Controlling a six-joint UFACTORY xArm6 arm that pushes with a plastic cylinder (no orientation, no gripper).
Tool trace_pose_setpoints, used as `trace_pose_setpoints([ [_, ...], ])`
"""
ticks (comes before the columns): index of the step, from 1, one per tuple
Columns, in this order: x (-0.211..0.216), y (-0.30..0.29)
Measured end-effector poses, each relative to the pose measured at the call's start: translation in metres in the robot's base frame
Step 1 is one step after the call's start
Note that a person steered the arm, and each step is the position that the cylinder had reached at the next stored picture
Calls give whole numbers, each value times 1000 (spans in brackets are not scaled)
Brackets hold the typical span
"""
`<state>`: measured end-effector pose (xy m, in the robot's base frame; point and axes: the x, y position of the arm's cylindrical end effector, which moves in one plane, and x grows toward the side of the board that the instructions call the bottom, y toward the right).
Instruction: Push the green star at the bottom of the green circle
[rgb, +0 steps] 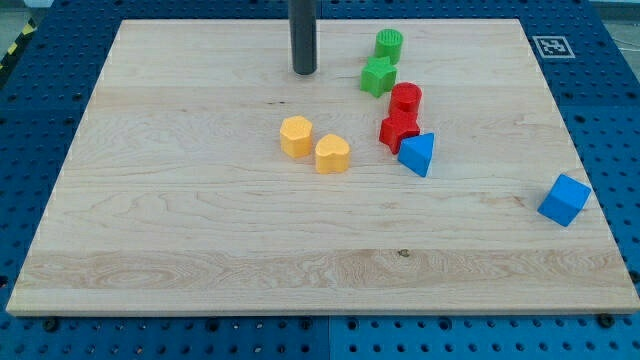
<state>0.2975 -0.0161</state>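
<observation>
a wooden desk (200, 230) is shown on a blue pegboard base. places are given relative to the green circle (389, 44), which stands near the view's top edge of the desk.

the green star (377, 76) is seen just below the green circle and slightly to the view's left of it, the two being very close or touching; contact cannot be resolved. the star is thus judged to lie already close to its required place beneath the circle, with only a small offset toward the view's left remaining.

the tool is a plain dark rod with no parts to open or close, and nothing is clamped by it. my tip (305, 71) is placed to the view's left of the green circle and a little lower, roughly level with the star and apart from it, with bare wood between. the star therefore lies toward the view's right from the tip. this is the relation on which the coming move is judged to turn: a push along that line would carry the star toward the view's right, under the circle.

a red cylinder (405, 98) is found below the circle, just beyond the star, with a second red block (398, 130) of unclear shape beneath it and a blue triangle (418, 154) touching or nearly touching that block. a push carried too far is judged liable to disturb the red cylinder.

two yellow blocks, one hexagonal (296, 136) and one heart-like (332, 154), lie well below and to the view's left of the circle. a blue cube (564, 199) lies far toward the view's lower right.
</observation>
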Motion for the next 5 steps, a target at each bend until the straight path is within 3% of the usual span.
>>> trace_pose_setpoints([
  [3, 42, 57],
  [5, 21, 87],
])
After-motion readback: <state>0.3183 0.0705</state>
